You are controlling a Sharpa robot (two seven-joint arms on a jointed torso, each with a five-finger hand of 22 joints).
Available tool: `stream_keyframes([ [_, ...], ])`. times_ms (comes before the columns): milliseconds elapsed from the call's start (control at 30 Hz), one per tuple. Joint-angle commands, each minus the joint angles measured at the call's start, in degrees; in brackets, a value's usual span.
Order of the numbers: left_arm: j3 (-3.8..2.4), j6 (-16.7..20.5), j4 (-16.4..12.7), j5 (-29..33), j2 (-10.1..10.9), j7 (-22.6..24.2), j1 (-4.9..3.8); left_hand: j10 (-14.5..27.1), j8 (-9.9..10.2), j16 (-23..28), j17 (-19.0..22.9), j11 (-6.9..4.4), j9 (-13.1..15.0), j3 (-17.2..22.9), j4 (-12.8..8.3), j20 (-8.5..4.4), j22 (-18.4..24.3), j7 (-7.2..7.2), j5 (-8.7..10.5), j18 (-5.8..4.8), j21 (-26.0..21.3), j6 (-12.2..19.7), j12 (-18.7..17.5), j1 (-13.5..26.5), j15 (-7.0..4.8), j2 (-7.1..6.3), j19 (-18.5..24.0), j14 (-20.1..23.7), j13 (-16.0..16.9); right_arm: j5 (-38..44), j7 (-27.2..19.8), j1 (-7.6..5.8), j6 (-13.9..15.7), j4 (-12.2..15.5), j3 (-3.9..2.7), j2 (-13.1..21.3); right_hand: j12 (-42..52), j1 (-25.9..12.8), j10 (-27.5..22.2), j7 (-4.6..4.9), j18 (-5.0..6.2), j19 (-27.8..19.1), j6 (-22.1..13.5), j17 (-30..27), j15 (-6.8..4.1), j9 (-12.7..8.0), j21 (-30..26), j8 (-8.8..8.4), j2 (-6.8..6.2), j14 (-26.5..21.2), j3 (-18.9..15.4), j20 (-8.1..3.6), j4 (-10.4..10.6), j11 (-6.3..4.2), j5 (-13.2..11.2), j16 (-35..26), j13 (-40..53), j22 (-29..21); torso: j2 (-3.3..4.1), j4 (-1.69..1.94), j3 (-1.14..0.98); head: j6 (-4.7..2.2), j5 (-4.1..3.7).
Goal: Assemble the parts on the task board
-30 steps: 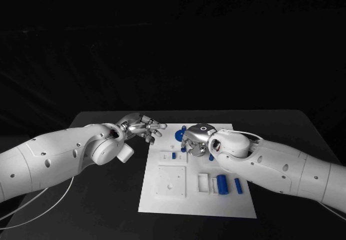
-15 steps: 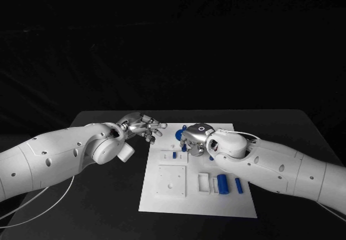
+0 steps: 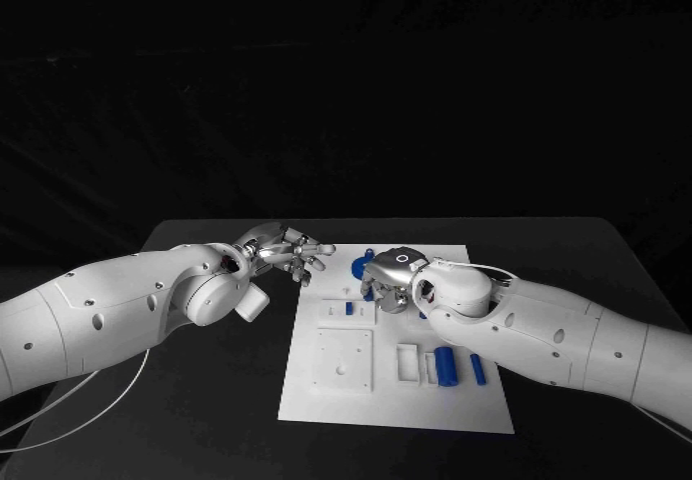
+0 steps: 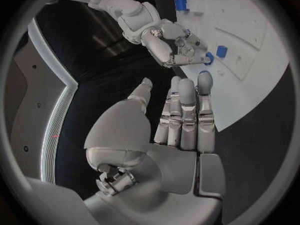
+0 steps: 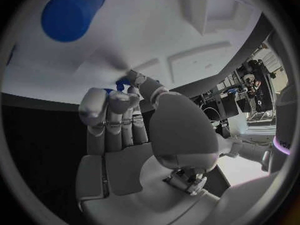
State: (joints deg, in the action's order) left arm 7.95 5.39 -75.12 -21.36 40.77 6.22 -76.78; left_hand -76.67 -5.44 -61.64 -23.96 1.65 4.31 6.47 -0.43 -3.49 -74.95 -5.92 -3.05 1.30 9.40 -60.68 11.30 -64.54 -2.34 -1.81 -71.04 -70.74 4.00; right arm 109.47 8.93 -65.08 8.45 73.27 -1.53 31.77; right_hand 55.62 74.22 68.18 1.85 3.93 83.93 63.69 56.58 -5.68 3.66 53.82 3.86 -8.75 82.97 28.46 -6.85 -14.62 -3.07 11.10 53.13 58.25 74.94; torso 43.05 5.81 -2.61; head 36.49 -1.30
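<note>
white task board [image 3: 332, 405] lies mid bench [image 3: 188, 400] on the black surface, long side running away from the robot. right hand [image 3: 392, 280] is down over the far part of the board, fingers curled in, thumb and a finger pinching a small blue part [image 5: 124, 80] right at the board surface; same pinch seen from the left wrist view, blue part [image 4: 208, 60] at the fingertips. left hand [image 3: 289, 255] hovers just off the board's far left corner over the bench, fingers apart and fairly straight, holding nothing. round blue part [image 3: 359, 266] sits on the board's far end just beside the right hand, between the two hands. a wide blue part [image 3: 446, 369] and a slim blue part [image 3: 476, 369] lie side by side near the board's right edge, close to the right forearm. small blue part [image 3: 348, 311] stands in a white block left of the right hand.
</note>
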Motion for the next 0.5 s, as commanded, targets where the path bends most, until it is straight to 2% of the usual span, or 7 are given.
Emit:
stream_keyframes([
  [33, -0.06, -0.43, -0.19, 0.42, 0.00, 0.04, -0.07, 0.39, -0.01, 0.35, 0.02, 0.14, -0.02, -0.15, 0.11, 0.04, -0.89, -0.03, 0.10, 0.88, -0.32, 0.39, -0.40, -0.19, 0.17, -0.23, -0.01, -0.04, -0.06, 0.98, 0.38, 0.02, -0.44, -0.19, 0.09, -0.19, 0.12, -0.49, 0.20, 0.06, -0.46, 1.47, -0.32, 0.02, -0.12, -0.09, 0.13, -0.34, 0.15, 0.09, -0.43, 0.10, 0.02, -0.12, -0.14, 0.10, -0.15, 6.60, 0.00, 0.05, 0.00, 0.06, -0.02],
  [133, -0.06, -0.44, -0.21, 0.42, 0.03, -0.05, -0.07, 0.49, 0.03, 0.37, 0.01, 0.19, -0.04, -0.15, 0.25, 0.06, -0.90, -0.10, 0.11, 0.89, -0.36, 0.60, -0.44, -0.26, 0.20, -0.38, -0.02, -0.03, -0.06, 1.06, 0.51, 0.02, -0.22, -0.33, 0.12, -0.28, 0.10, -0.51, 0.20, 0.06, -0.44, 1.47, -0.46, 0.06, -0.13, -0.09, 0.14, -0.35, 0.13, 0.11, -0.46, 0.11, 0.02, -0.11, -0.12, 0.15, -0.18, 6.61, -0.01, 0.06, 0.03, 0.09, -0.03],
  [500, -0.07, -0.52, -0.34, 0.42, 0.09, -0.35, -0.10, 0.62, 0.10, 0.39, 0.01, 0.25, -0.06, -0.13, 0.42, 0.09, -0.90, -0.20, 0.12, 0.91, -0.41, 0.91, -0.46, -0.29, 0.24, -0.56, -0.02, -0.01, -0.06, 1.16, 0.69, 0.02, 0.71, -0.83, 0.14, -0.57, 0.08, -0.47, 0.23, 0.10, -0.38, 1.49, -0.65, 0.07, -0.15, -0.09, 0.14, -0.34, 0.12, 0.10, -0.47, 0.11, -0.01, -0.10, -0.11, 0.13, -0.23, 6.61, 0.06, 0.00, -0.04, 0.15, 0.02],
])
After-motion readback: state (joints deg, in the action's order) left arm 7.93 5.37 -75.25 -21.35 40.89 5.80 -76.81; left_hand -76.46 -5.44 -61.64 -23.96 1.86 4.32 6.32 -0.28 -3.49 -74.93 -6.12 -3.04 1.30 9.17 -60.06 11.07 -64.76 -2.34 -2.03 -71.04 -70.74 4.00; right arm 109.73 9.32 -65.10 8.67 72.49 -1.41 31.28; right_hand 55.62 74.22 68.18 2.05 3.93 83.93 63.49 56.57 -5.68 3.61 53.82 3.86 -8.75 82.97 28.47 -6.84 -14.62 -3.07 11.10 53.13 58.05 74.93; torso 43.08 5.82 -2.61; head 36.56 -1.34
